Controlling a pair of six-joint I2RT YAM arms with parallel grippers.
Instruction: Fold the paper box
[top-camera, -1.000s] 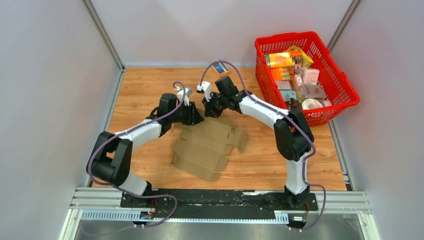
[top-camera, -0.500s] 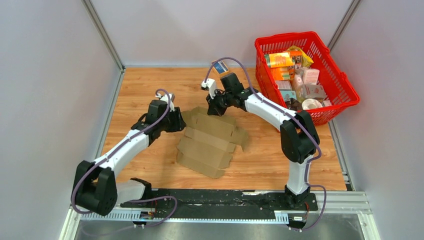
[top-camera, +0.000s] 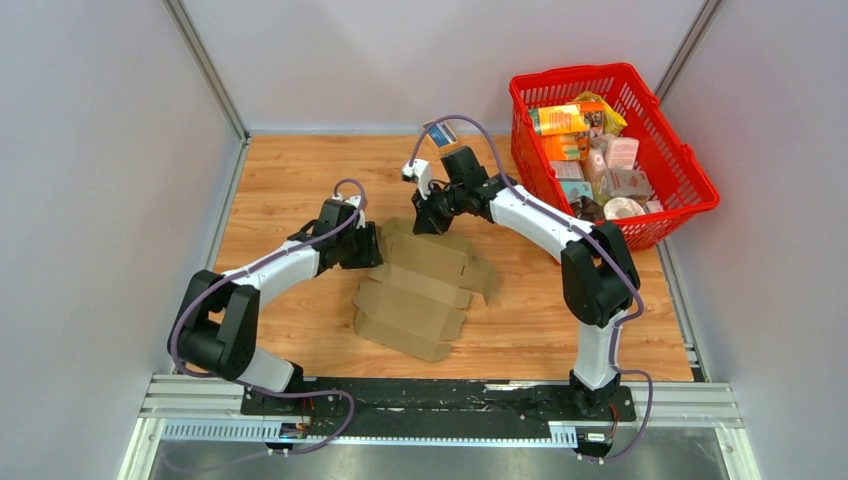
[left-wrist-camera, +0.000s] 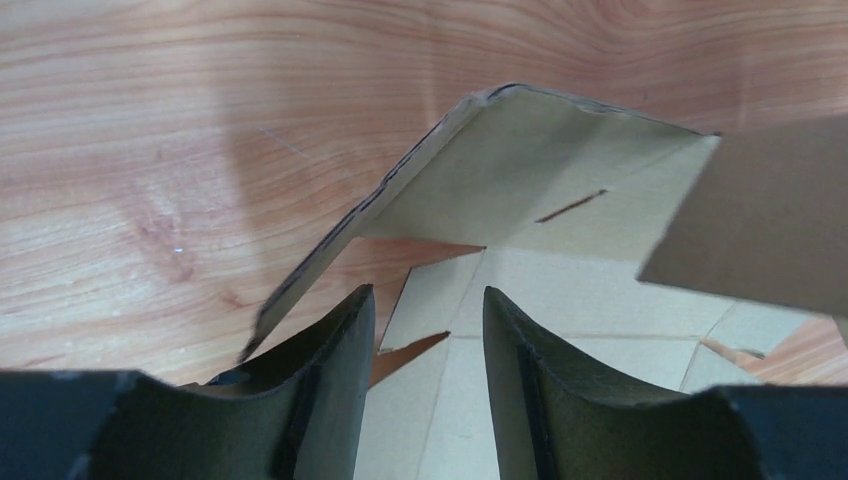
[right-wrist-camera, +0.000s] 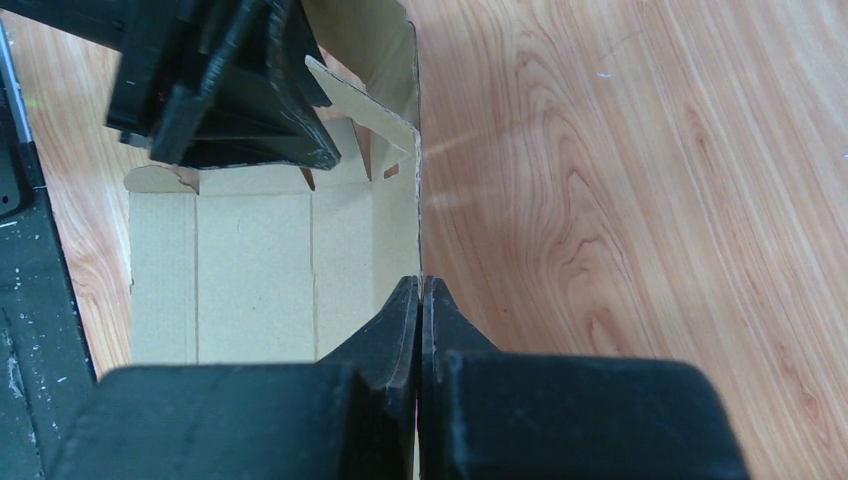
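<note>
A red basket (top-camera: 570, 72) blocks the far right; paper box (top-camera: 420, 290) fills centre.

I'm seeing the paper box (top-camera: 415, 290) showing matt brown corrugated cardboard, fuzzy along cut edges. The desk (top-camera: 290, 170) is giving off a soft sheen over smooth wood grain. The left end effector (left-wrist-camera: 428, 292) is looking matt black, faintly scuffed plastic.

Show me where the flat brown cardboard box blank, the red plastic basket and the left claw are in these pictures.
flat brown cardboard box blank (top-camera: 415, 290), top view, its middle panel.
red plastic basket (top-camera: 570, 72), top view, its far rim.
left claw (left-wrist-camera: 428, 295), left wrist view, midway between its fingertips.
</note>
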